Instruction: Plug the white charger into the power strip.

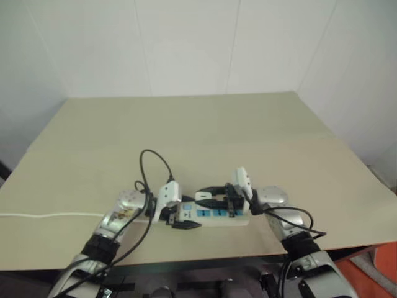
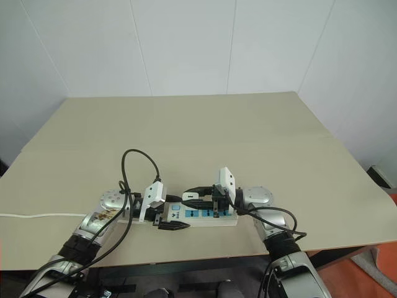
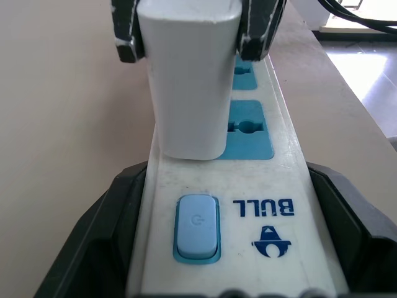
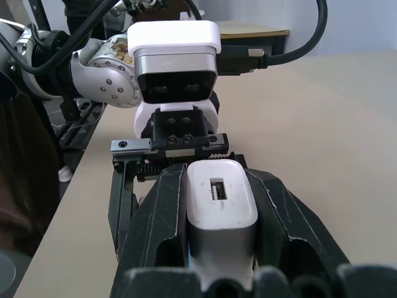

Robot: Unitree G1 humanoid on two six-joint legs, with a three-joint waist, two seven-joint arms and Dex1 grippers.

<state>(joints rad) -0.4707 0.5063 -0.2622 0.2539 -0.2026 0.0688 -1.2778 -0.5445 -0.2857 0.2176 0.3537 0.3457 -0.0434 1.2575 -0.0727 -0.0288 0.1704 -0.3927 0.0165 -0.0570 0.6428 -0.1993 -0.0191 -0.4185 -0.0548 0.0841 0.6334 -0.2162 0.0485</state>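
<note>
The power strip [image 1: 217, 215] lies flat near the table's front edge, a white bar with blue socket faces [image 3: 248, 130] and a pale blue switch [image 3: 197, 226]. My left gripper [image 3: 226, 180] is shut on its switch end, one black finger [image 3: 93, 248] along each side. My right gripper [image 4: 217, 177] comes in from the other side and is shut on the white charger [image 4: 220, 205]. The charger [image 3: 189, 81] stands upright over the socket nearest the switch, its lower end at the strip's face. Whether its prongs are in cannot be seen.
The strip's thin white cord [image 1: 37, 216] runs off to the table's left edge. Black cables [image 1: 152, 167] loop above my left wrist. The beige table [image 1: 198, 130] stretches away to a white wall. An orange object [image 1: 378, 273] sits on the floor at the right.
</note>
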